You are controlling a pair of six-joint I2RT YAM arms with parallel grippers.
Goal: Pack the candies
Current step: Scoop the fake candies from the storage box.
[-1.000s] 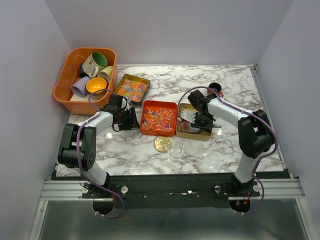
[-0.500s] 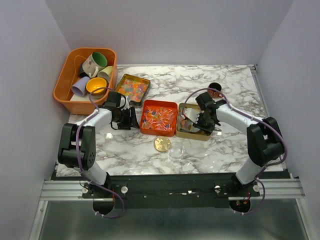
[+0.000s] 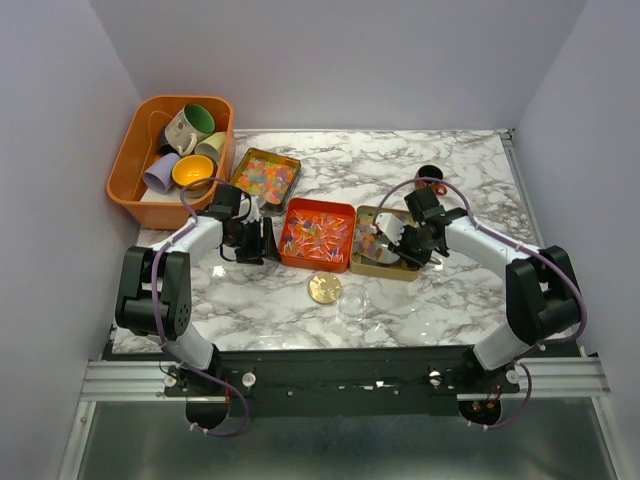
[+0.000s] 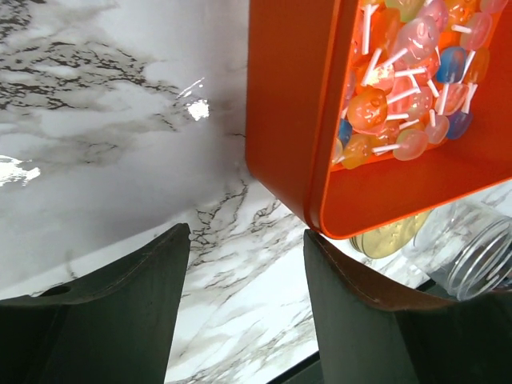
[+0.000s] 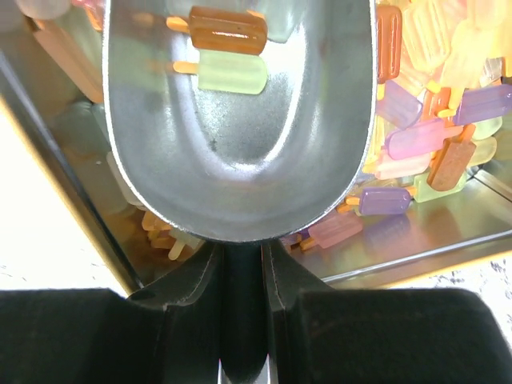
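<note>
Nearest the bases we note a flat gold disc (image 3: 323,289) and a clear jar (image 3: 353,302) just beside it, both on the marble. Beyond them, the right gripper (image 5: 240,276) is clamped nearly closed on the handle of a metal scoop (image 5: 232,144). The scoop's long axis runs straight out from the wrist, leftward over the gold tin (image 3: 385,273). At least three ice-lolly-shaped candies (image 5: 229,30) lie at the far end of the bowl. The rest of that stock sits in the tin directly beneath and to the right of the scoop. The left gripper (image 4: 244,240) stands well open and holds nothing, just left of the orange tin (image 4: 292,120) of lollipops (image 4: 400,96). We judge the right arm the nearer to the load, and the jar lies toward the bases and to the left of the scoop. Farther back stand a third tin (image 3: 240,170) of mixed sweets and an orange bin (image 3: 125,170) of mugs (image 3: 190,125).
</note>
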